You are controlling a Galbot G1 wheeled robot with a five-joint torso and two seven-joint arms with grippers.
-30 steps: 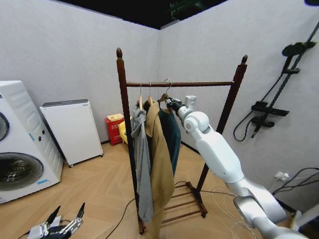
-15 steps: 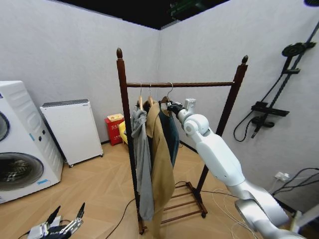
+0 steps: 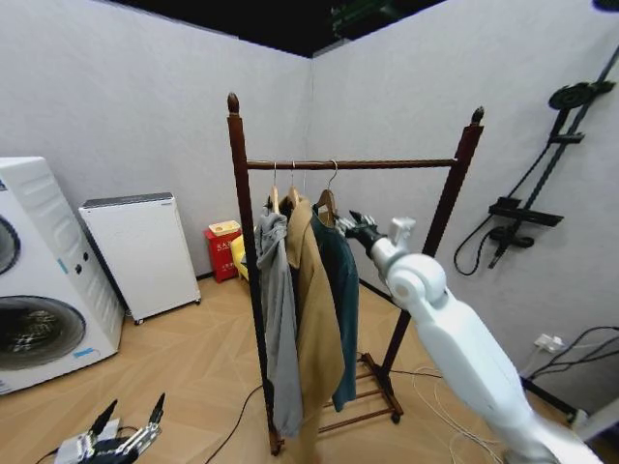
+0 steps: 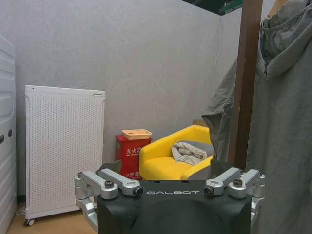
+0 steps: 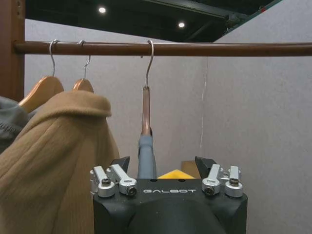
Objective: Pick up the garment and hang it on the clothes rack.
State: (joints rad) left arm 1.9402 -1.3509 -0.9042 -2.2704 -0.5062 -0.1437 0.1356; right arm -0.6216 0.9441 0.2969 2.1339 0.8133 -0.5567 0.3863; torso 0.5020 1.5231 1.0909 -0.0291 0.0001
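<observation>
Behind tan coat, garment half-hidden.

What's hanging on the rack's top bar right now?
Three hooks sit on the clothes rack bar: the grey jacket, the tan coat, then the garment. The coat covers the garment's near side. The right hand, open, sits beside it.

Washing machine, white heater, yellow armchair.

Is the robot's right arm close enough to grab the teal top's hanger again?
Probably yes. The right gripper is open right beside the garment, whose hook hangs on the clothes rack, with nothing between them.
</observation>
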